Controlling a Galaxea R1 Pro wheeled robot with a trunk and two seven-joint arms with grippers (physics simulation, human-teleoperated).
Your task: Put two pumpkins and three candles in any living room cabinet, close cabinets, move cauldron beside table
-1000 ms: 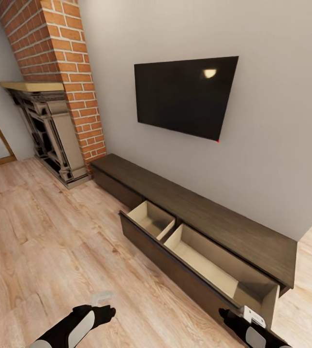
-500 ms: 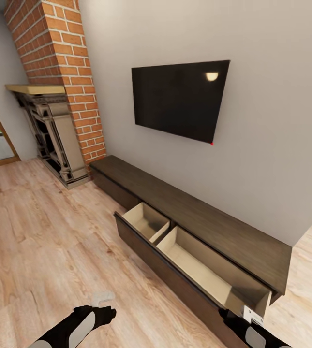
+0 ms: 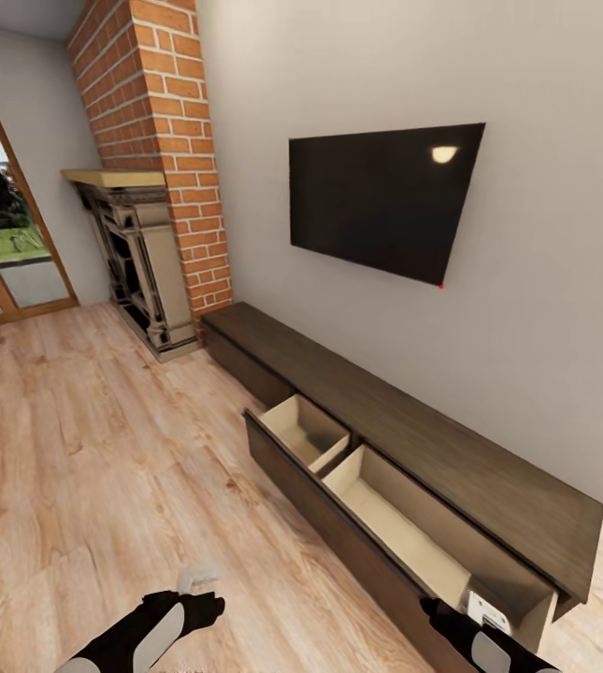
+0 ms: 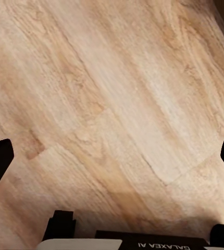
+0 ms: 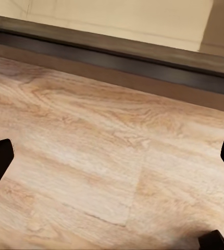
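Observation:
The long, low dark brown cabinet [image 3: 413,439] runs along the grey wall. One wide drawer [image 3: 338,505] is pulled out over the floor, and its two pale wood compartments look empty. In the right wrist view the drawer's dark front [image 5: 122,52] lies just beyond my right gripper [image 5: 112,156], which is open over bare floor planks. My left gripper [image 4: 112,156] is open too, with only floor between its fingers. In the head view my left arm [image 3: 151,631] and right arm [image 3: 474,645] hang low at the near edge, the right one beside the drawer's near end.
A red brick chimney [image 3: 165,121] with an ornate stone fireplace [image 3: 142,271] stands at the cabinet's far end. A black TV [image 3: 380,201] hangs above the cabinet. A glass door [image 3: 2,243] is at far left. Light wood floor [image 3: 95,449] stretches wide to the left.
The whole picture has shifted right, so the camera has turned left; more of the glass door shows. Drawer and both arms hold the same pose.

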